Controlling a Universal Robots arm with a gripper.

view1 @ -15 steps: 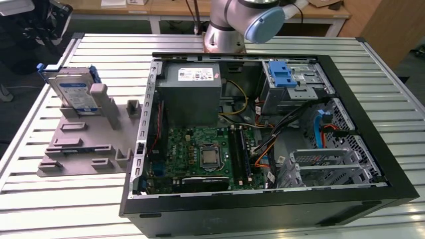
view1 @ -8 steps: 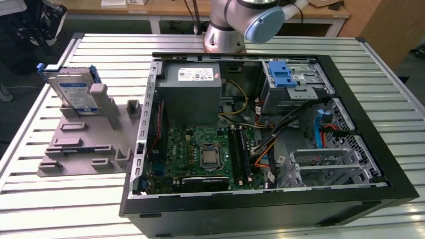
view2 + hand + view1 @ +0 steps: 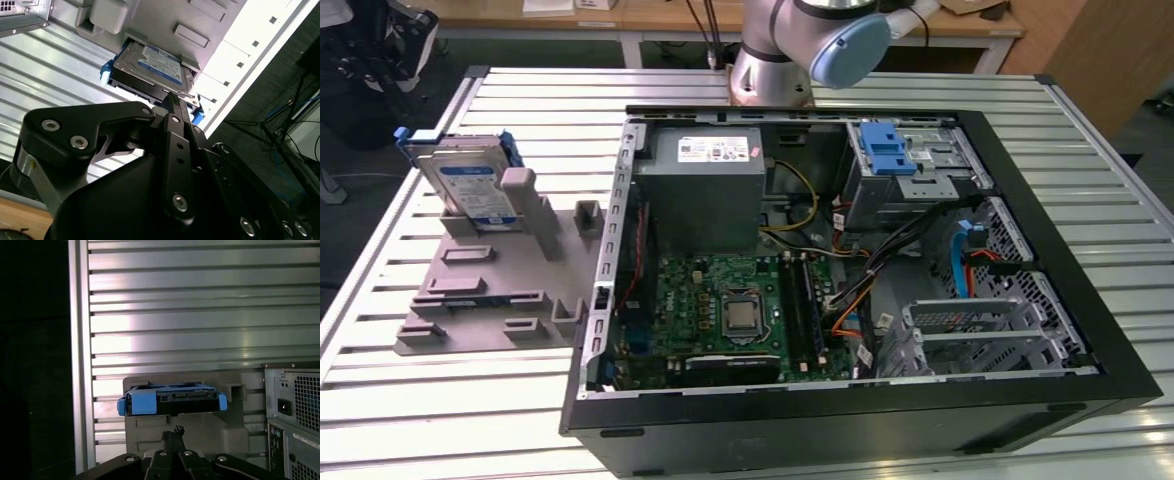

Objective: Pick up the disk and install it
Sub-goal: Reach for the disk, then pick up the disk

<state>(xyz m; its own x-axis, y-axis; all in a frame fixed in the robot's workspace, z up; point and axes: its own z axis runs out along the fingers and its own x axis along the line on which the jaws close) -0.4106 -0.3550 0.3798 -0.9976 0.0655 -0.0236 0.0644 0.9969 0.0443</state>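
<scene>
Jaws seemingly pinched together, empty, near disk [image 3: 172, 401] but apart from it. Disk on edge in grey holder [image 3: 487, 290] on slatted counter [image 3: 400, 420] — beyond, toward exterior view's right, open computer case [image 3: 854, 420].

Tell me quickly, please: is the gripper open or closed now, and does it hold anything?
The gripper: closed, holding nothing; the disk rests in the grey stand, apart from it.

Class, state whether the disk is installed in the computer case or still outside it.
Outside. The disk stands propped in the grey holder on the table, beside the open case.
</scene>
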